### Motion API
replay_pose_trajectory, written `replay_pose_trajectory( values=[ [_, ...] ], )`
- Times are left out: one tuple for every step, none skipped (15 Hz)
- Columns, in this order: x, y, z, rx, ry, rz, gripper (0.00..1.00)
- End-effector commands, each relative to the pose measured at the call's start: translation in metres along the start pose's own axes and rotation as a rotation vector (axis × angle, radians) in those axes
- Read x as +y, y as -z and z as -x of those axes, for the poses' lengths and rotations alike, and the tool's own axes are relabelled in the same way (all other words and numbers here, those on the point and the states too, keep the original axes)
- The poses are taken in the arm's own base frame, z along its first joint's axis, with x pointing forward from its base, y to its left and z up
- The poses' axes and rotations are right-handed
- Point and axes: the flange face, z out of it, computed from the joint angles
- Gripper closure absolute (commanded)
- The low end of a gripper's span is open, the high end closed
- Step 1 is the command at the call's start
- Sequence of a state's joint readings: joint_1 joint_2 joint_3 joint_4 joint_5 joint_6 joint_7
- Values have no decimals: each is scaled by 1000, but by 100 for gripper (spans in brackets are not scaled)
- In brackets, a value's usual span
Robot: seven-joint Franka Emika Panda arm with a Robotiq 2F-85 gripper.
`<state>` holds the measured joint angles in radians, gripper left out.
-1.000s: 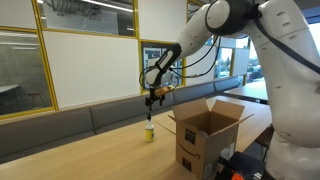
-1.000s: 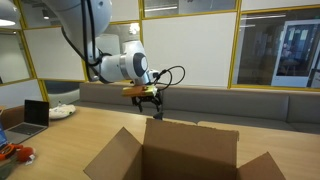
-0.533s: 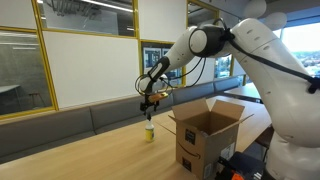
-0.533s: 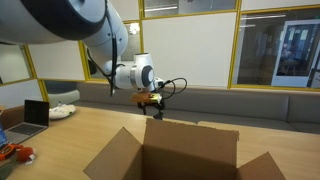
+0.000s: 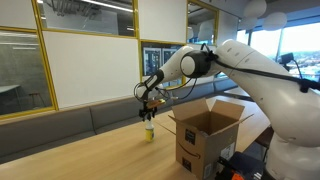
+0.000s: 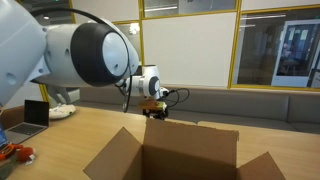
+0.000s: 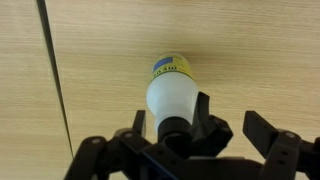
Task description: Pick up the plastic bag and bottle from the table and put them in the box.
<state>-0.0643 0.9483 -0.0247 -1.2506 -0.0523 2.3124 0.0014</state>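
While the gripper [image 5: 149, 114] hangs directly above the bottle [image 5: 150, 131], left of centre in an exterior view, I judge the step in hand to be the approach for the bottle pick. The bottle stands upright on the wooden table [image 5: 90, 155], apart from the open cardboard box [image 5: 205, 135] at lower right of that frame. In the wrist view its dark cap sits low in the picture, between the fingers. The jaws stand spread, with nothing held and no contact that I can confirm.

Next move, in my judgement: the fingers stay at about this height, around the cap, then closure, a lift and a carry across to the box. The fit looks narrow, so centring matters; a finger knocking the cap could tip the bottle.

Count:
- Bottle: one.
- Box: one, flaps up; I see nothing inside.
- Plastic bag: one possible candidate, a pale crumpled item [image 6: 62, 112] at the left edge of an exterior view. I cannot confirm it.
- Laptop [image 6: 37, 113]: one, beside that item.
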Motion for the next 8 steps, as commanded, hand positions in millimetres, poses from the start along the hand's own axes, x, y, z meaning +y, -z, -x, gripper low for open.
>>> replay_pose_trajectory(
  values=[
    [9, -5, -23, 0, 3, -20, 0],
    [11, -7, -25, -2, 0, -18, 0],
    [14, -7, -27, -4, -9, -17, 0],
    [16, -6, -29, -8, -16, -26, 0],
    [19, -5, -31, -13, -28, -28, 0],
    [21, -5, -32, -20, -35, -33, 0],
    [23, -4, -32, -28, -42, -36, 0],
    [25, -4, -32, -41, -48, -42, 0]
  ],
)
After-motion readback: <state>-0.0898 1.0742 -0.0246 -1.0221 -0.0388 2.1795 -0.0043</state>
